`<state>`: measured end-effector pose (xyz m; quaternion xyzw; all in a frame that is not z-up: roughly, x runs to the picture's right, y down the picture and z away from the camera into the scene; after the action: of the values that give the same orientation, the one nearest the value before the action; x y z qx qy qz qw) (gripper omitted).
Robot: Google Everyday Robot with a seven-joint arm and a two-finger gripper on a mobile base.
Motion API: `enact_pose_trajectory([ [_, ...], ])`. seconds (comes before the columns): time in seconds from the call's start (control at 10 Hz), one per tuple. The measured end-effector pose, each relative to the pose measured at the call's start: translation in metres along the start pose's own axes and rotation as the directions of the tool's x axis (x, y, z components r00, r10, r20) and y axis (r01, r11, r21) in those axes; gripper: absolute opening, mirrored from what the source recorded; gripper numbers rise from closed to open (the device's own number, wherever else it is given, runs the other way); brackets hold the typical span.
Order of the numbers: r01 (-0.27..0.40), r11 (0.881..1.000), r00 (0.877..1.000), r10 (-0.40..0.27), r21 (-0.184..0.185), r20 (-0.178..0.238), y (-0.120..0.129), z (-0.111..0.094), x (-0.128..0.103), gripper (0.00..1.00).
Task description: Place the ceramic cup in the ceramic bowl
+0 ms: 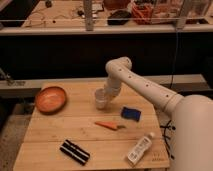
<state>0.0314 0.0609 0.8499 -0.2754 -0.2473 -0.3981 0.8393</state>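
The white arm (145,87) is reaching in from the right and bending down over the middle of the pale wooden counter (55,131), and its hand (105,94) is sitting right at the small plain white ceramic cup (101,101), with the fingers closed in on it and, as far as I can judge, gripping it at the rim. The cup is standing upright on the counter, towards the far side and about midway across. The wide, shallow orange-terracotta ceramic bowl (50,99) is waiting well apart from it, at the far left corner. Nearer to me an orange carrot-shaped piece (109,125), a flat blue pad (131,113), a black oblong object (74,151) and a white plastic bottle (139,148) are lying about. I am expecting the cup to be stiff, fairly light and glazed smooth, so it is likely to be slippery between the fingers and liable to chip if it is knocked against the bowl. A pinch across the wall near the rim, one finger inside and one outside, seems the surest hold.
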Motion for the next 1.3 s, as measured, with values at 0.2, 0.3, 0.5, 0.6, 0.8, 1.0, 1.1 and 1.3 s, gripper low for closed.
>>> enact_pose_trajectory([
  [0.2,0.016,1.000,1.000,-0.016,-0.011,-0.009,-0.010,-0.007,-0.007,0.05],
  [0.3,0.033,0.999,0.999,-0.033,-0.013,-0.014,-0.024,-0.015,-0.014,0.05],
  [0.5,0.049,0.999,0.999,-0.050,-0.022,-0.021,-0.037,-0.031,-0.022,0.05],
  [0.6,0.055,0.998,0.998,-0.056,-0.023,-0.024,-0.042,-0.038,-0.025,0.05],
  [0.8,0.069,0.997,0.997,-0.070,-0.032,-0.026,-0.044,-0.042,-0.027,0.05],
  [1.0,0.094,0.995,0.995,-0.095,-0.031,-0.030,-0.066,-0.042,-0.042,0.05],
  [1.1,0.099,0.995,0.995,-0.100,-0.028,-0.028,-0.074,-0.042,-0.048,0.05],
  [1.3,0.104,0.994,0.994,-0.105,-0.025,-0.028,-0.081,-0.044,-0.052,0.05],
])
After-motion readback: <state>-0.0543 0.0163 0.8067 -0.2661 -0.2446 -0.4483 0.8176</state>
